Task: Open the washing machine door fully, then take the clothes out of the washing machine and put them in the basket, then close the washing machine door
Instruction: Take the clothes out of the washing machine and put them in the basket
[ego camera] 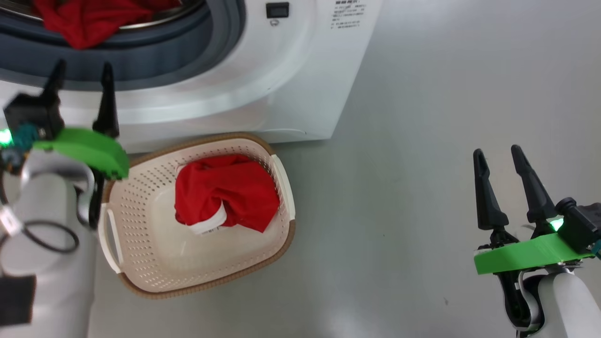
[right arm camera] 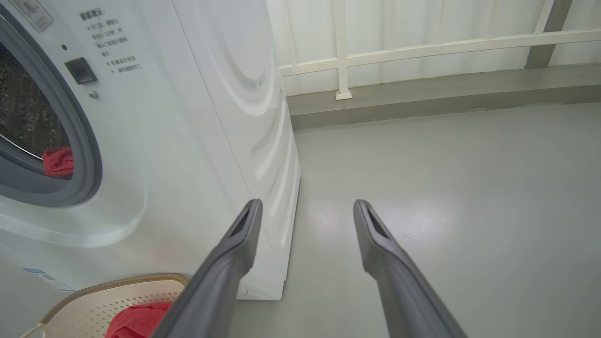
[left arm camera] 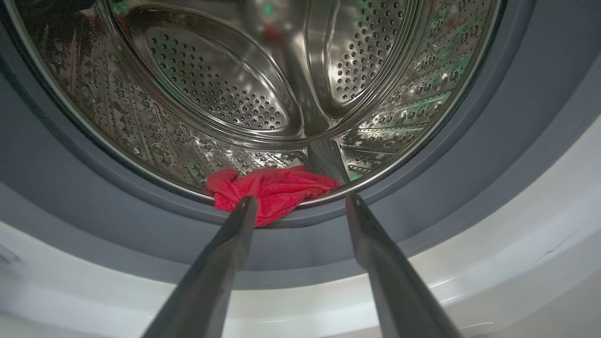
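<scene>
The white washing machine stands open at the top of the head view; its door is out of view. One piece of the red clothes hangs over the drum's lip onto the grey rubber ring, and the left wrist view shows it as the red clothes. Another red garment with a white cuff lies in the cream basket on the floor before the machine. My left gripper is open, just short of the drum mouth, fingers empty. My right gripper is open over the bare floor to the right.
Grey floor spreads to the right of the machine and basket. In the right wrist view a pale wall with a white railing runs behind the machine, above a low kerb. The basket's rim sits close against the machine's front.
</scene>
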Robot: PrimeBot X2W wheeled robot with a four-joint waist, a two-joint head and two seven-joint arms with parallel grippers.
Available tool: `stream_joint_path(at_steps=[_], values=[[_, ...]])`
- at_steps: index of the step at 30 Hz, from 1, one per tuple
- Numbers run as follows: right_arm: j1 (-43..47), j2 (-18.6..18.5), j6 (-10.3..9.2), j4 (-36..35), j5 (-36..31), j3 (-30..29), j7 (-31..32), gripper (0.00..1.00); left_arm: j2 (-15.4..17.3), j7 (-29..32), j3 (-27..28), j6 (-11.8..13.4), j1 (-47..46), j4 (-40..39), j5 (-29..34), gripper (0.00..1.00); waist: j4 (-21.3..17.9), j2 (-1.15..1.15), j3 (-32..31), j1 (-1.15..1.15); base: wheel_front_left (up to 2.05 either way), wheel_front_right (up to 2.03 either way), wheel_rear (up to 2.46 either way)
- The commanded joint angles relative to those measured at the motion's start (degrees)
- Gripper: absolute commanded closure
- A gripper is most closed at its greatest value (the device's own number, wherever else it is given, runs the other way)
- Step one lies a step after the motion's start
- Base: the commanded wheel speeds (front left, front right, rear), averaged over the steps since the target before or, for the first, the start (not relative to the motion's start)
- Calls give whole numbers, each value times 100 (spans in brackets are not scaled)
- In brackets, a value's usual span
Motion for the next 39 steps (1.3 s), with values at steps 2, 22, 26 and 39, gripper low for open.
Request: stream_joint_path(at_steps=[2,22,26,39], values=[[-105,2,37,-172,53,116,-36,0,313,70,105,82,-385,166,76,0,-107,0,238,0,0,0,0],[-555,14,37,-245,255,252,-36,0,760,615,-231,732,-2700,2515,377,0,-349,0,997,0,0,0,0],[-607,14,37,-245,296,284,-36,0,833,643,-278,829,-2887,2714,390,0,-413,0,1076,0,0,0,0],[-675,15,37,-276,366,326,-36,0,1005,742,-389,936,-3080,2958,353,73,-544,0,1237,0,0,0,0]])
